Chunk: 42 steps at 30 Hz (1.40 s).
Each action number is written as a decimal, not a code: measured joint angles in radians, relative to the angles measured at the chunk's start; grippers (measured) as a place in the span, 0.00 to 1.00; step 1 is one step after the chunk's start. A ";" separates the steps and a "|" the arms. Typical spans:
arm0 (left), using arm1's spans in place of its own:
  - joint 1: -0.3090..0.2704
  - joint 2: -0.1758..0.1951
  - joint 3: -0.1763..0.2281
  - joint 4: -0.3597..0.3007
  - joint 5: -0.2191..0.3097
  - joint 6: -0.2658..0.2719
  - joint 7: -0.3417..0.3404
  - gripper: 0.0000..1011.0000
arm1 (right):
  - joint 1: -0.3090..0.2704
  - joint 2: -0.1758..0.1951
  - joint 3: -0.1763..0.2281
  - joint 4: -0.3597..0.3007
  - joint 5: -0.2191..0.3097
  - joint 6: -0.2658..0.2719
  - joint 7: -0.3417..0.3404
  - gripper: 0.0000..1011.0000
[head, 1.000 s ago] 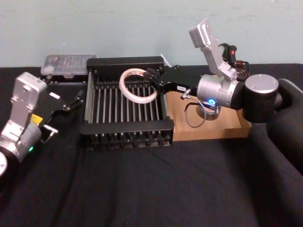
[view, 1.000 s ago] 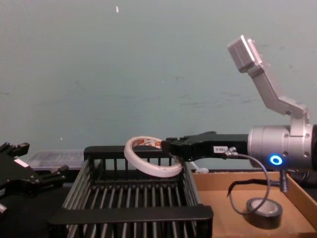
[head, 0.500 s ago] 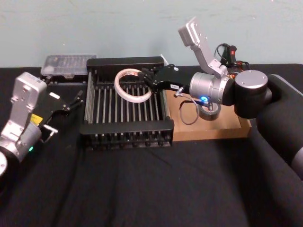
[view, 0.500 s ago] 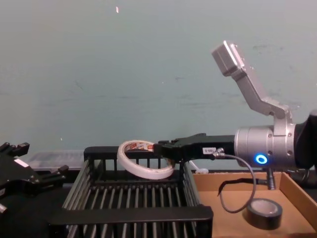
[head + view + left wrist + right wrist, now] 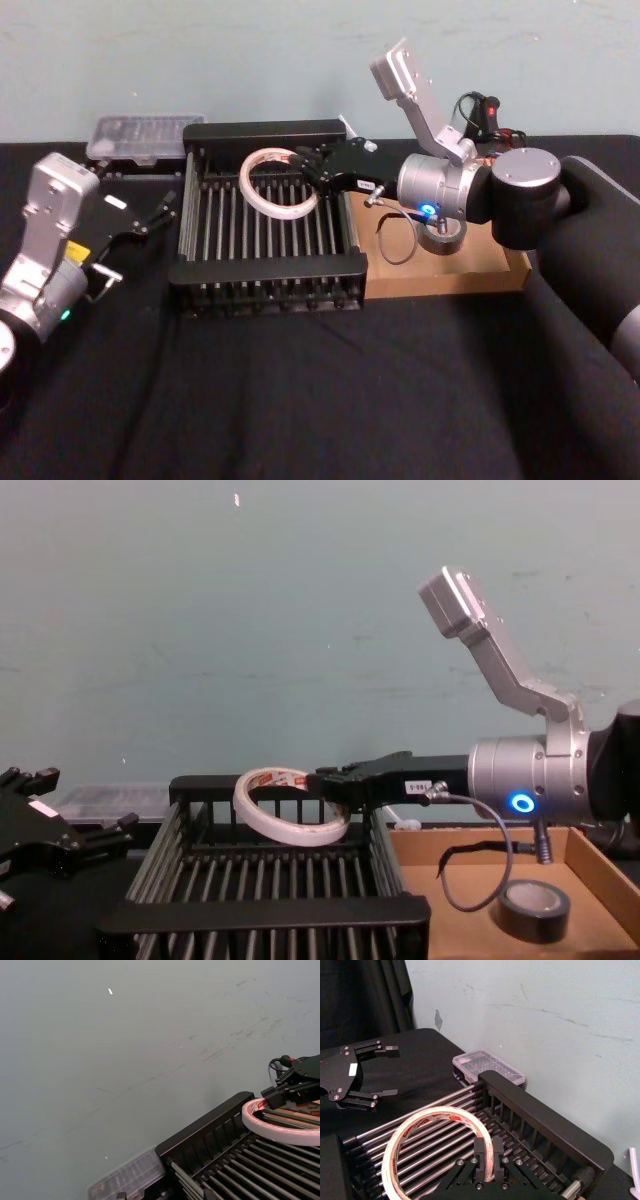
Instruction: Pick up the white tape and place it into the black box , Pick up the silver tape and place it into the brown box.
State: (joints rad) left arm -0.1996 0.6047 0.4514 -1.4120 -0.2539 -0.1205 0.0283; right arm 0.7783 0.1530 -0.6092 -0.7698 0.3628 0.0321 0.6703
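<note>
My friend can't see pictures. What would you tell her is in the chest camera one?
The right end effector reaches in from the right and holds the white tape tilted above the black box. The silver tape lies in the brown box at the lower right. The left end effector sits at the left edge.

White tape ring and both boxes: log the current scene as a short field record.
white tape: large thin white ring, held above the crate's slatted floor, tilted
right gripper: shut on the ring's rim, reaching over the crate
black box: black slatted plastic crate, nothing resting on its floor
silver tape: small thick dark grey roll, lying flat in the tray
brown box: shallow tan cardboard tray, beside the crate on the robot's right
left gripper: open, idle to the crate's left
</note>
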 joint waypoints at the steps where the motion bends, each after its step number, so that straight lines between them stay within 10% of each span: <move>1: 0.000 0.000 0.000 0.000 0.000 0.000 0.000 0.99 | 0.000 0.000 0.000 -0.001 0.001 0.000 0.000 0.10; 19: 0.000 0.000 0.000 0.000 0.000 0.000 0.000 0.99 | -0.002 0.002 0.001 -0.004 0.005 0.002 -0.001 0.11; 42: 0.000 0.000 0.000 0.000 0.000 0.000 0.000 0.99 | -0.003 0.002 0.001 -0.005 0.006 0.002 -0.002 0.82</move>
State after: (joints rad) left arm -0.1995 0.6047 0.4514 -1.4119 -0.2539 -0.1205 0.0283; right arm 0.7752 0.1554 -0.6078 -0.7752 0.3686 0.0343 0.6683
